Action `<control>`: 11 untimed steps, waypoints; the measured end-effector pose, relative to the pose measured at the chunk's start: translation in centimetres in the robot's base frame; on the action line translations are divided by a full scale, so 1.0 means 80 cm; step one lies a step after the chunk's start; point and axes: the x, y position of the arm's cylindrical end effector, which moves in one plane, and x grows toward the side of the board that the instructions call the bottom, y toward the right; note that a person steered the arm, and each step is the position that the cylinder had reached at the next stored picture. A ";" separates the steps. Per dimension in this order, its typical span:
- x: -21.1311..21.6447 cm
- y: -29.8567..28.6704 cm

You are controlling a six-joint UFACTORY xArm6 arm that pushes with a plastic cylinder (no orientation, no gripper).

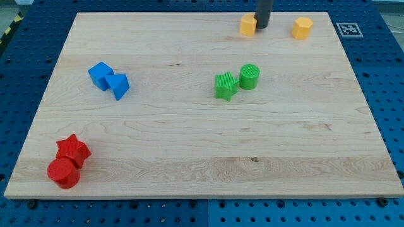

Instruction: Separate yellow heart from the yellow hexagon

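A yellow block (248, 25), which looks like the heart, lies near the view's top edge of the wooden board (202, 157). The yellow hexagon (302, 28) lies to its right, with a clear gap between the two. My tip (262, 28) stands in that gap, touching or almost touching the right side of the heart. The rod comes down from the view's top.
Two blue blocks, a cube (100, 74) and a triangle-like one (118, 86), touch at the left. A green star (225, 86) and a green cylinder (249, 76) touch at the centre. A red star (72, 150) and a red cylinder (64, 173) sit at the bottom left.
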 end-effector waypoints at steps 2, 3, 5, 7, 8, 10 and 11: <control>0.014 -0.012; 0.012 -0.054; 0.012 -0.102; 0.038 -0.106; 0.032 -0.112; 0.004 -0.087; 0.004 -0.119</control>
